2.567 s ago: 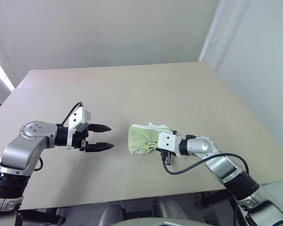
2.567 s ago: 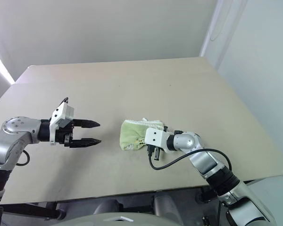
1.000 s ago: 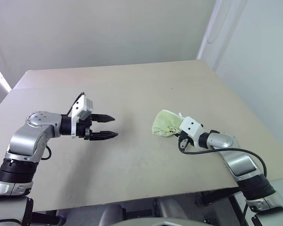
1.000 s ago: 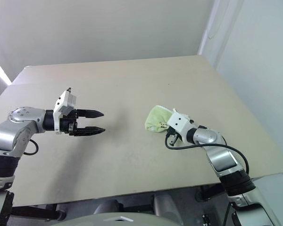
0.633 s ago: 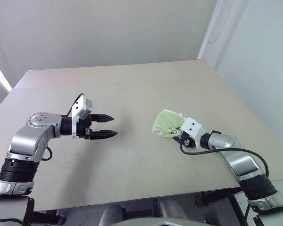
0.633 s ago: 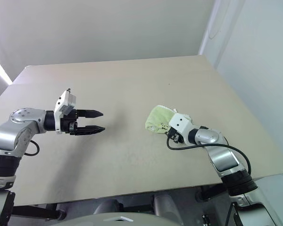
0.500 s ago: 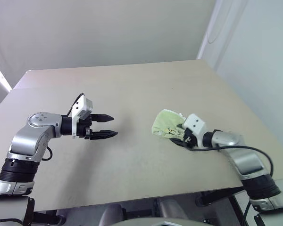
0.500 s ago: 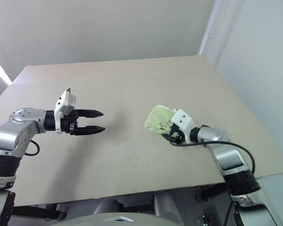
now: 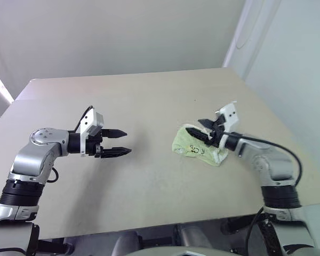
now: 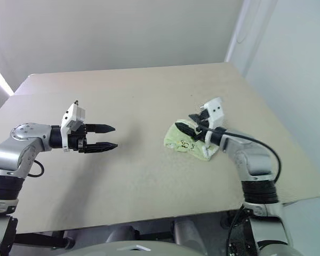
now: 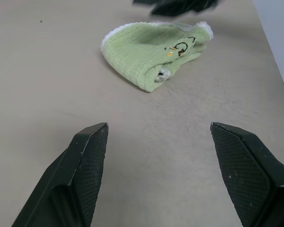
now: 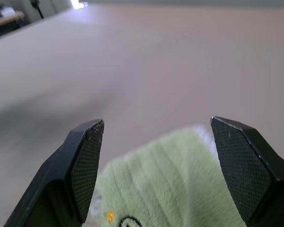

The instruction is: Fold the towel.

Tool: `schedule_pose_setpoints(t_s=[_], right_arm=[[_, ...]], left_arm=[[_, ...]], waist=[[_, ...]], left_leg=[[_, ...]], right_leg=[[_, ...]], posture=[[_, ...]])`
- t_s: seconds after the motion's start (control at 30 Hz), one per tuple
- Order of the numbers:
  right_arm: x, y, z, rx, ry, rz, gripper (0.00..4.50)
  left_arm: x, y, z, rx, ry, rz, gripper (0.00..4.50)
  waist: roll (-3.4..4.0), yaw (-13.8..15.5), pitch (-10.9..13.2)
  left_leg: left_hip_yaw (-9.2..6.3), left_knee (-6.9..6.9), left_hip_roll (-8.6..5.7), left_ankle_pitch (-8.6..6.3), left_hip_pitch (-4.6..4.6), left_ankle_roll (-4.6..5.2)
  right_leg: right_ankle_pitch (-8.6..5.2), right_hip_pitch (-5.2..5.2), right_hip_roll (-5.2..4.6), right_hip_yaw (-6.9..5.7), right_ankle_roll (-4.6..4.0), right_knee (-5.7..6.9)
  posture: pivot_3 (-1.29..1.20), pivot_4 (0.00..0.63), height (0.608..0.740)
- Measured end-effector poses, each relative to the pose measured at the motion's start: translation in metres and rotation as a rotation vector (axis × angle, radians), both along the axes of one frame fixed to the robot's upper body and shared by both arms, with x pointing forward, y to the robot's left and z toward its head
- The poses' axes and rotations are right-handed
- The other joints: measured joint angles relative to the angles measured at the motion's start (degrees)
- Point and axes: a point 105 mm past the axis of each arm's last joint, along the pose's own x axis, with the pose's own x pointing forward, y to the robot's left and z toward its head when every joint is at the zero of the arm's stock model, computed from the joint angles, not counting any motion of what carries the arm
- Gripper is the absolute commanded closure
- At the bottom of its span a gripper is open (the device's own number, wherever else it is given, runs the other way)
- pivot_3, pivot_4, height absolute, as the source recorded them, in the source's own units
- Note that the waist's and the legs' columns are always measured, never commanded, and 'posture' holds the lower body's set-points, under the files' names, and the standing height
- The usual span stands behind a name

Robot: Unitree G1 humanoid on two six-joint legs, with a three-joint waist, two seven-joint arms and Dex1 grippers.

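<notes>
Head stereo pair: high vantage, facing forward and down over a beige table (image 9: 149, 101); both arms in frame, far wall behind. The two eyes share nearly the whole scene, offset sideways.

Left wrist camera: low over the tabletop, looking along the left gripper (image 11: 158, 177), its two fingers rising from the frame's foot. Faces across the table toward the towel (image 11: 154, 52), near, with the right gripper (image 9: 200, 129) just beyond it.

Right wrist camera: very close above the towel, looking along its own fingers (image 12: 87, 165) across open tabletop.

Shared ground: the towel and the table surface appear in all four views.
</notes>
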Motion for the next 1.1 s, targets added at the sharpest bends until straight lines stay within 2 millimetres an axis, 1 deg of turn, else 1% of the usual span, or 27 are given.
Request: schedule_pose_setpoints(t_s=[0.03, 0.1, 0.2, 0.3, 0.33, 0.37, 0.4, 0.43, 0.53, 0.6, 0.63, 0.67, 0.7, 0.77, 0.83, 0.87, 0.93, 0.97, 1.03, 1.1], right_arm=[[0.002, -0.003, -0.014, -0.022, 0.025, -0.024, 0.75], [0.004, -0.009, -0.034, -0.071, 0.045, -0.055, 0.75], [0.01, -0.006, -0.045, -0.092, 0.013, -0.071, 0.75], [0.017, -0.006, -0.053, -0.118, -0.016, -0.093, 0.75], [0.018, -0.006, -0.054, -0.124, -0.023, -0.1, 0.75], [0.019, -0.006, -0.056, -0.128, -0.028, -0.106, 0.75], [0.019, -0.006, -0.056, -0.129, -0.031, -0.108, 0.75], [0.018, -0.007, -0.055, -0.128, -0.034, -0.108, 0.75], [0.012, -0.01, -0.045, -0.107, -0.039, -0.088, 0.75], [0.006, -0.015, -0.027, -0.068, -0.042, -0.058, 0.75], [0.004, -0.018, -0.016, -0.046, -0.049, -0.043, 0.75], [-0.002, -0.021, 0.007, -0.02, -0.076, -0.009, 0.75], [-0.005, -0.023, 0.022, -0.003, -0.098, 0.01, 0.75], [-0.019, -0.027, 0.059, 0.027, -0.143, 0.077, 0.75], [-0.032, -0.025, 0.079, 0.044, -0.159, 0.139, 0.75], [-0.041, -0.023, 0.084, 0.04, -0.152, 0.183, 0.75], [-0.061, -0.02, 0.076, 0.023, -0.09, 0.259, 0.75], [-0.07, -0.021, 0.067, 0.008, -0.042, 0.284, 0.75], [-0.089, -0.028, 0.041, -0.017, 0.072, 0.303, 0.75], [-0.101, -0.032, 0.025, -0.016, 0.141, 0.31, 0.75]], left_arm=[[0.0, 0.0, 0.0, 0.0, 0.0, 0.001, 0.84], [0.0, 0.001, -0.001, -0.001, 0.0, 0.005, 0.84], [0.002, 0.003, -0.002, -0.002, 0.003, 0.015, 0.84], [0.002, 0.003, -0.002, -0.003, -0.005, 0.016, 0.84], [0.002, 0.003, -0.002, -0.003, -0.008, 0.015, 0.84], [0.003, 0.004, -0.003, -0.004, -0.006, 0.019, 0.84], [0.003, 0.005, -0.004, -0.005, -0.002, 0.022, 0.84], [0.003, 0.006, -0.004, -0.006, -0.004, 0.024, 0.84], [0.004, 0.009, -0.003, -0.009, -0.009, 0.024, 0.84], [0.004, 0.012, -0.004, -0.009, -0.004, 0.026, 0.84], [0.004, 0.013, -0.004, -0.008, -0.008, 0.028, 0.84], [0.004, 0.016, -0.004, -0.008, -0.009, 0.033, 0.84], [0.005, 0.017, -0.004, -0.007, -0.011, 0.036, 0.84], [0.006, 0.02, -0.006, -0.002, -0.011, 0.043, 0.84], [0.008, 0.025, -0.008, 0.001, -0.006, 0.054, 0.84], [0.009, 0.027, -0.01, 0.006, -0.01, 0.062, 0.84], [0.011, 0.031, -0.011, 0.015, -0.012, 0.079, 0.84], [0.012, 0.032, -0.012, 0.015, -0.01, 0.085, 0.84], [0.011, 0.033, -0.012, 0.015, -0.006, 0.091, 0.84], [0.01, 0.033, -0.012, 0.016, -0.005, 0.093, 0.84]], waist=[[0.0, 0.0, 0.0], [0.01, 0.1, 0.0], [-0.04, -0.1, 0.0], [-0.25, -0.3, -0.2], [-0.3, -0.3, -0.2], [-0.31, -0.4, -0.2], [-0.31, -0.4, -0.2], [-0.31, -0.4, -0.2], [-0.18, -0.1, -0.1], [0.0, 0.0, 0.0], [0.08, 0.0, 0.0], [0.16, 0.0, 0.1], [0.17, 0.1, 0.1], [0.19, 0.1, 0.0], [0.19, 0.1, 0.0], [0.18, 0.2, 0.0], [0.12, 0.3, 0.0], [0.12, 0.5, 0.0], [0.08, 0.9, 0.0], [0.07, 0.9, 0.0]], left_leg=[[0.0, 0.01, 0.0, 0.0, 0.01, 0.0], [-0.01, 0.01, -0.01, 0.0, 0.01, 0.0], [-0.01, 0.02, 0.0, 0.0, 0.09, 0.0], [-0.03, 0.05, 0.01, 0.0, 0.23, 0.0], [-0.04, 0.06, 0.01, 0.0, 0.36, -0.01], [-0.04, 0.06, 0.01, 0.0, 0.81, -0.01], [-0.04, 0.06, 0.01, 0.0, 1.07, -0.01], [-0.06, 0.06, 0.01, 0.0, 1.17, -0.01], [-0.09, 0.06, 0.0, 0.0, 1.1, -0.01], [-0.09, 0.03, -0.01, 0.0, 0.96, -0.01], [-0.09, -0.02, -0.01, 0.0, 0.85, -0.01], [-0.09, -0.06, -0.01, 0.0, 0.68, -0.01], [-0.11, -0.07, 0.01, 0.0, 0.43, -0.01], [-0.12, -0.06, 0.01, 0.0, -0.01, 0.0], [-0.13, -0.1, 0.02, 0.0, 0.0, 0.01], [-0.14, -0.11, 0.02, -0.01, 0.0, 0.01], [-0.14, -0.1, 0.02, -0.01, -0.02, 0.01], [-0.13, -0.07, 0.0, -0.01, -0.04, 0.01], [-0.06, -0.01, -0.02, -0.01, -0.05, 0.01], [0.04, 0.05, -0.05, -0.01, -0.01, 0.0]], right_leg=[[0.0, 0.0, 0.0, 0.0, 0.0, 0.01], [0.0, 0.01, 0.0, 0.0, 0.0, 0.01], [0.01, 0.1, 0.01, 0.0, -0.01, 0.02], [0.02, 0.42, 0.01, 0.0, -0.01, 0.03], [0.01, 0.56, 0.01, 0.0, -0.01, 0.02], [0.01, 0.83, 0.01, 0.0, -0.01, -0.01], [0.0, 1.07, 0.0, 0.0, -0.01, -0.04], [-0.01, 1.2, -0.01, 0.0, 0.0, -0.05], [-0.01, 1.13, -0.01, 0.0, 0.0, -0.04], [-0.02, 0.97, 0.0, 0.0, 0.0, -0.02], [-0.02, 0.85, 0.0, 0.0, 0.0, -0.02], [-0.04, 0.69, 0.0, 0.0, 0.02, -0.01], [-0.04, 0.47, 0.02, -0.03, 0.03, 0.0], [-0.01, -0.01, 0.04, -0.04, 0.05, 0.04], [-0.01, -0.01, 0.05, -0.07, 0.05, 0.02], [-0.02, -0.01, 0.05, -0.08, 0.04, 0.01], [-0.04, 0.01, 0.03, -0.09, 0.04, -0.03], [-0.05, 0.03, 0.0, -0.09, 0.03, -0.06], [-0.06, 0.06, -0.04, -0.04, 0.05, -0.12], [-0.05, 0.06, -0.08, 0.04, 0.07, -0.1]], posture=[[0.0, 0.0, 0.712], [0.0, 0.0, 0.712], [0.0, 0.0, 0.712], [0.0, 0.0, 0.712], [0.0, 0.0, 0.712], [0.0, 0.0, 0.712], [0.0, 0.0, 0.712], [0.0, 0.0, 0.712], [0.0, 0.0, 0.712], [0.0, 0.0, 0.712], [0.0, 0.0, 0.712], [0.0, 0.0, 0.712], [0.0, 0.0, 0.712], [0.0, 0.0, 0.712], [0.0, 0.0, 0.712], [0.0, 0.0, 0.712], [0.0, 0.0, 0.712], [0.0, 0.0, 0.712], [0.0, 0.0, 0.712], [0.0, 0.0, 0.712]])
